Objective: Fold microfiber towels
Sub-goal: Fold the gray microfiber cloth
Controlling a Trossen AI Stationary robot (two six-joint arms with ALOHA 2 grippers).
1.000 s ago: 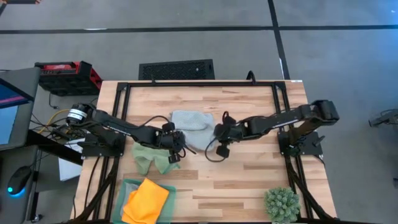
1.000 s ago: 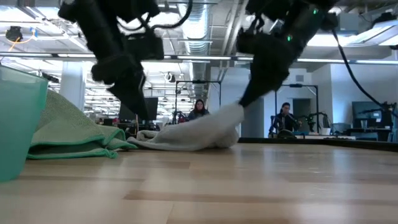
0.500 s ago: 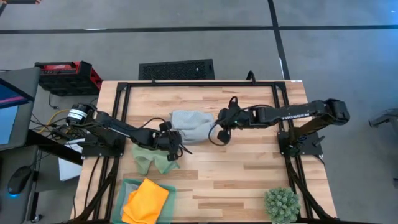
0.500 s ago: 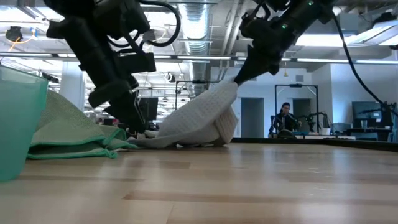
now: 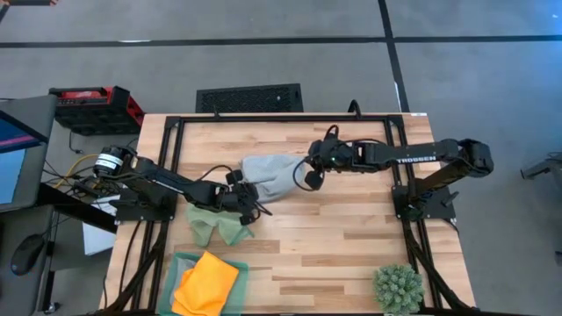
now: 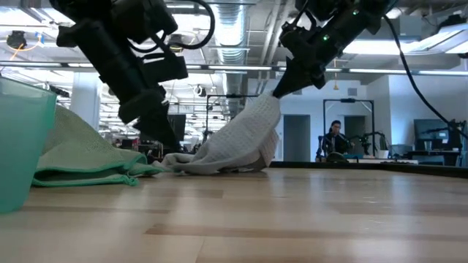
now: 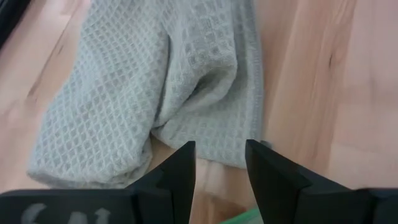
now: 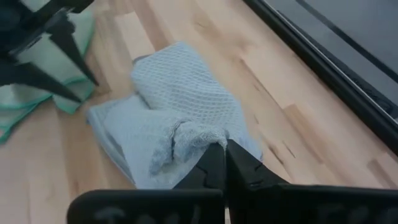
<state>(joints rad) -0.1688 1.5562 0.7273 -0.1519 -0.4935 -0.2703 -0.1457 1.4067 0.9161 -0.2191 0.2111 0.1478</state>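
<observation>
A pale grey-blue towel (image 5: 268, 174) lies mid-table, its right part raised and its left part on the wood (image 6: 212, 157). My right gripper (image 5: 305, 178) is shut on that raised part (image 6: 272, 102). My left gripper (image 5: 250, 206) is open and low at the towel's near-left edge (image 7: 217, 152); I cannot tell whether it touches. A light green towel (image 5: 215, 224) lies crumpled on the table near the left arm. An orange towel (image 5: 206, 283) rests in the green tray (image 5: 180, 261). The other grey-blue towel shows beside it in the tray. My right gripper pinches a bunched bit of the towel's right edge (image 8: 198, 134) between its two fingers, slanting down from the table's right. That end is lifted clear; the cloth slopes slack down to its left part (image 6: 197, 162) on the table.
The green tray also shows at the near left in the low view (image 6: 22, 146). A spiky green plant (image 5: 398, 288) stands at the near right. Bare wood lies between the plant and the towels. A black frame (image 5: 281, 118) runs along the far edge.
My right gripper has risen and gone toward the table's far edge, staying shut on the grey-blue towel. The towel's right end has been lifted off the table and drawn up over the rest, while its left part has stayed on the wood.
</observation>
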